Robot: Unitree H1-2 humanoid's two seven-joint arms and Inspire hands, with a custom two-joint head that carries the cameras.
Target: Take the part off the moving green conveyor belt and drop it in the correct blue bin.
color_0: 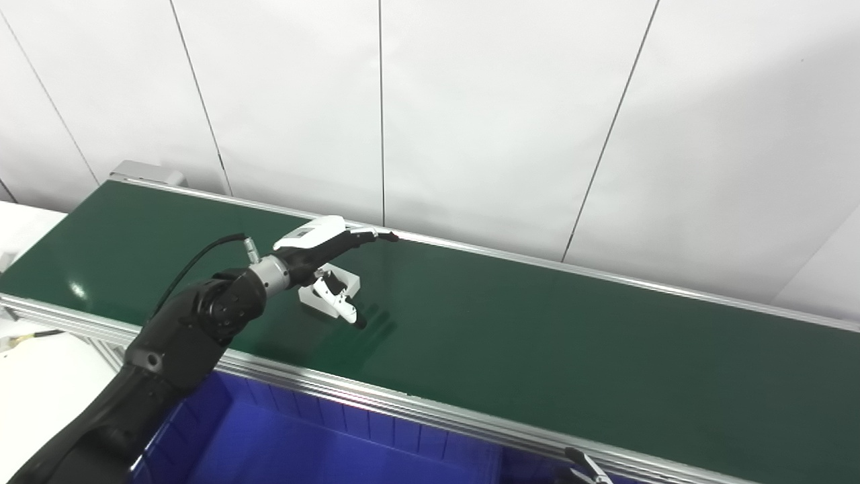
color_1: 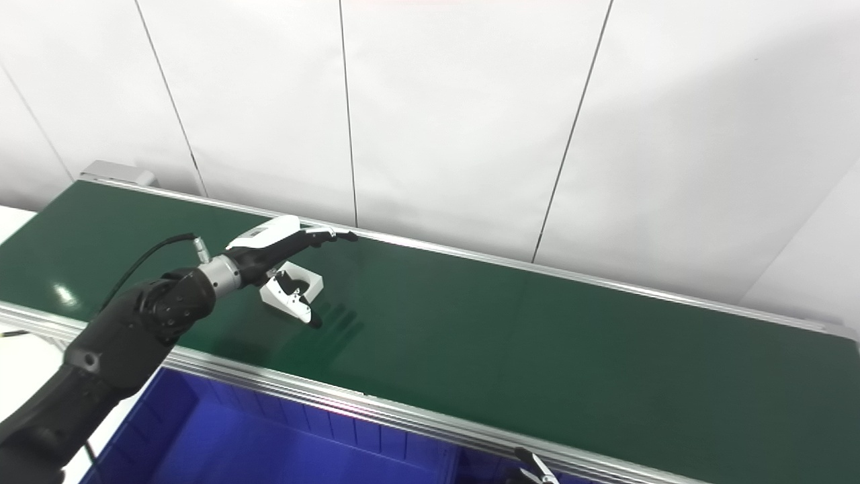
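Below the belt's near edge, the blue bin (color_0: pixel 322 444) waits unfilled; left hand (color_0: pixel 321 259) spreads over the white part (color_0: pixel 330 290) near the green conveyor belt's (color_0: pixel 537 336) left end, not yet gripping. Right hand (color_0: pixel 586 468) barely shows; cannot tell.

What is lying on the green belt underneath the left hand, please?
A white part lies on the green belt beneath the open left hand. The thumb crosses it, hiding its middle, so its full shape cannot be seen.
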